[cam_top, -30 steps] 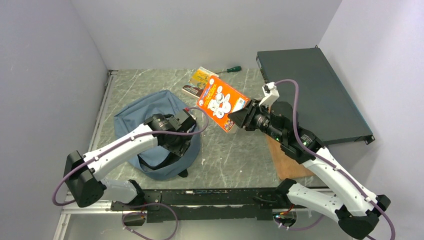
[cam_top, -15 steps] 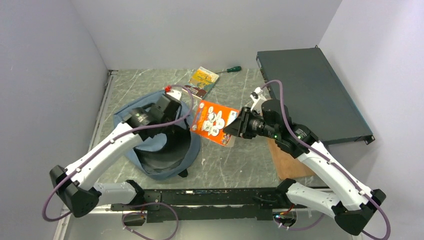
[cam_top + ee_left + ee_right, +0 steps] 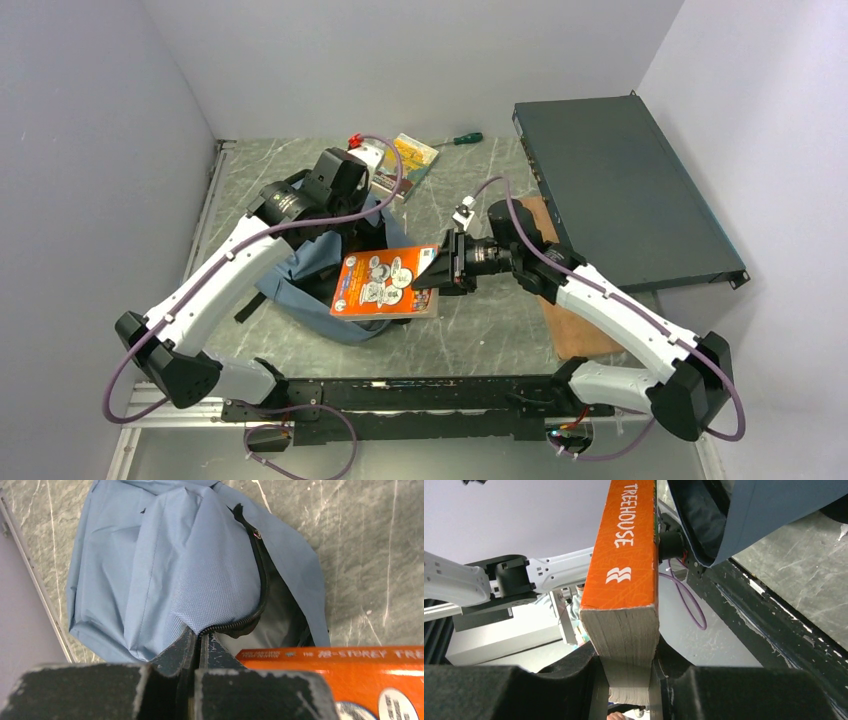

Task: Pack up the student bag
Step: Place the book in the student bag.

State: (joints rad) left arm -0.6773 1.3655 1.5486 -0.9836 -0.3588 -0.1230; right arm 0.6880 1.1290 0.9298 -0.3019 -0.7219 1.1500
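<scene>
**Orange book at the bag's mouth, not yet in**

The bag (image 3: 190, 570) lies on the left part of the table (image 3: 480, 320) with its zip undone. The left gripper (image 3: 198, 642) has its jaws pinched together on the fabric edge by the zip, holding the mouth up so the dark lining shows. The right gripper (image 3: 430, 272) is clamped on one end of an orange book (image 3: 385, 283), held flat with its far end over the opening. By my reading nothing is packed yet: the book needs pushing in and releasing. A second book (image 3: 405, 160) and a screwdriver (image 3: 460, 139) lie at the far side, apart from the bag, perhaps to follow.
</scene>
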